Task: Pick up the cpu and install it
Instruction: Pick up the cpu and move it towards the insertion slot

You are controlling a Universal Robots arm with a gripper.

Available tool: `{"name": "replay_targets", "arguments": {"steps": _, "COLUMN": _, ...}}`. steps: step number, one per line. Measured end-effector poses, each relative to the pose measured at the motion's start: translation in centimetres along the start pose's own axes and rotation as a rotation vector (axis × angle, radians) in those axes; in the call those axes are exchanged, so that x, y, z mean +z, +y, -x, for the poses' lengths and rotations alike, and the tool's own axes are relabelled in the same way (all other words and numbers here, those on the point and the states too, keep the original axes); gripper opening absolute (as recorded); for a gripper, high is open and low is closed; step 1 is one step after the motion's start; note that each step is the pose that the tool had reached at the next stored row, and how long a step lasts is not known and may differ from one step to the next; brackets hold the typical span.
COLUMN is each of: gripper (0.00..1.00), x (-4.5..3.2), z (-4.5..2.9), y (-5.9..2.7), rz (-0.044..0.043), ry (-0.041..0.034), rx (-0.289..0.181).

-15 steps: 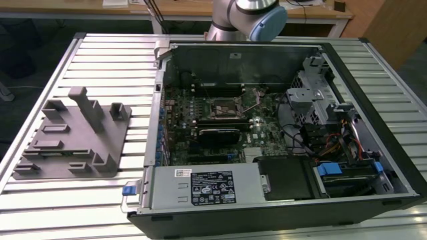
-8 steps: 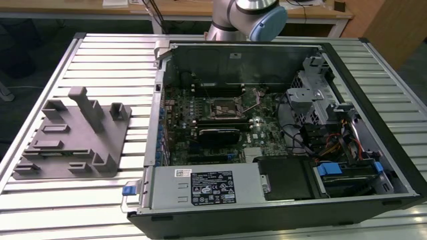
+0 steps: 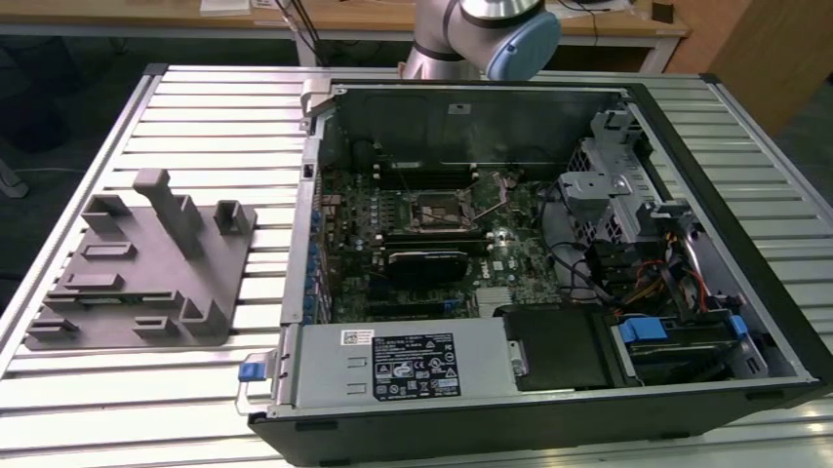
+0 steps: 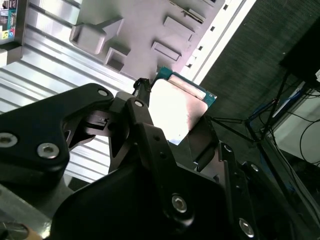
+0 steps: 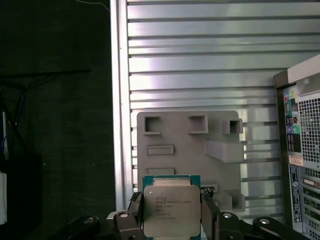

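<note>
Showing a slatted table (image 3: pixel 195 107) that carries an open case (image 3: pixel 430 439) and, on the exterior view's left, a grey fixture (image 3: pixel 143 273). Inside the case lies the motherboard (image 3: pixel 390 292); its socket (image 3: pixel 434 208) appears open and unfilled. The arm (image 3: pixel 485 34) rises at the far side of the case. In both wrist views the end effector (image 5: pixel 171 220) is clenched on the cpu (image 5: pixel 171 210), one of its fingers (image 5: pixel 210 216) pressing each of two opposite side edges. The silver lid faces the first wrist view, with the green rim showing at its upper edge. The cpu hangs clear of the table, with the fixture beyond it and the case off to one side, so it is apart from the socket. Judged from its form, the chip is light, thin and stiff. The polished lid is likely slippery, and the hidden underside contacts are probably fragile. The edges of the green board therefore look like the safest hold, with the chip kept level.
</note>
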State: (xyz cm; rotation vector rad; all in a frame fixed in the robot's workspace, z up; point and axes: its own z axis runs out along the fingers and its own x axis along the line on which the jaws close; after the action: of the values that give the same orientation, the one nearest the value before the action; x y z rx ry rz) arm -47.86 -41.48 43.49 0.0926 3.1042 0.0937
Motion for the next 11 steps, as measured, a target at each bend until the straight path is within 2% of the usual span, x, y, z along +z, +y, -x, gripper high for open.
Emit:
{"name": "replay_targets", "arguments": {"steps": 5, "gripper": 0.55, "x": 0.04, "z": 1.07, "y": 0.06, "rz": 0.0, "ry": 0.0, "rx": 0.0}}
{"name": "replay_targets", "arguments": {"steps": 11, "gripper": 0.55, "x": 0.1, "z": 2.81, "y": 0.16, "rz": 0.0, "ry": 0.0, "rx": 0.0}}
